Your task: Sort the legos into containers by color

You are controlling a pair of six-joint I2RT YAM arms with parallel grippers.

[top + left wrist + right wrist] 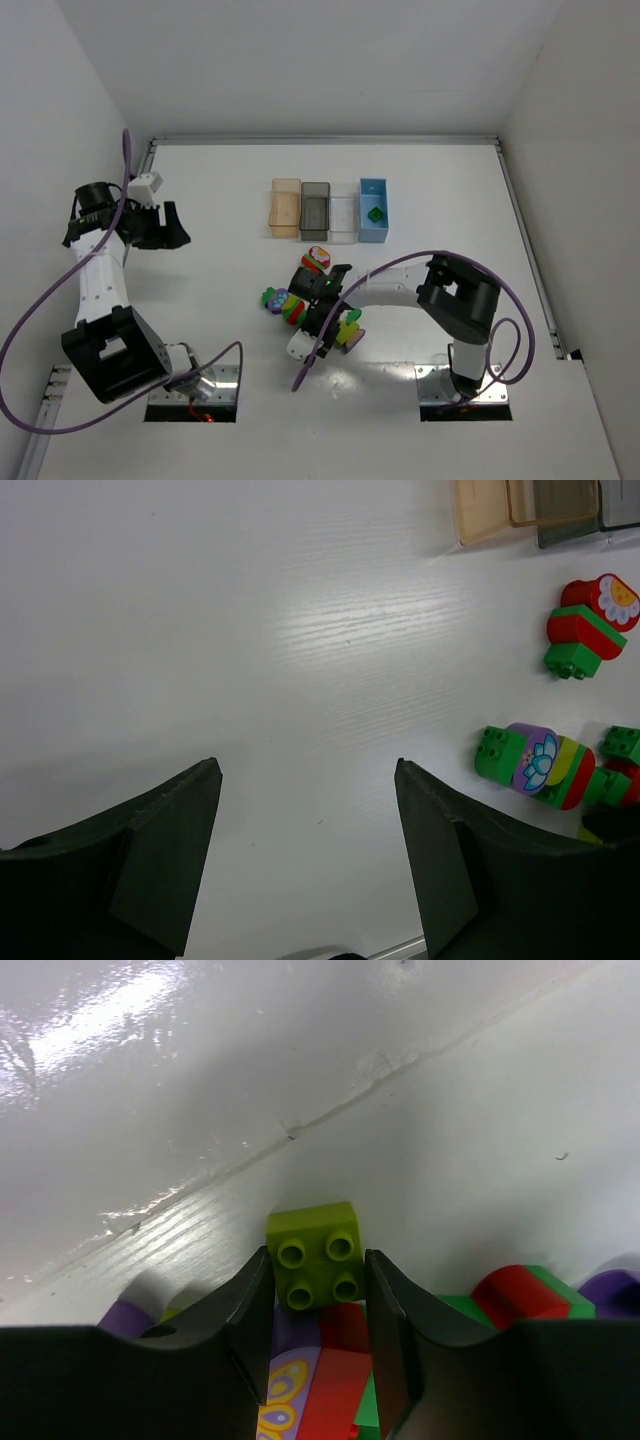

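Four bins (315,212), two arms (100,285), one green brick (374,214) already binned; loose legos (283,302) too clustered to count.

bins: four small narrow plastic ones in a tight row, open tops, so translucent tan bin (286,208), smoky dark grey bin (315,210), clear bin (343,218), light blue bin (375,233)
blue bin contents: just one dark green brick (374,214)
loose legos: chunky studded clusters near the bins, like the red-green flower cluster (590,620) and the green-purple-lime-red row (540,765)
lime-yellow brick (318,1267): four studs showing, above red and purple pieces, pinched in the right gripper (317,1260)
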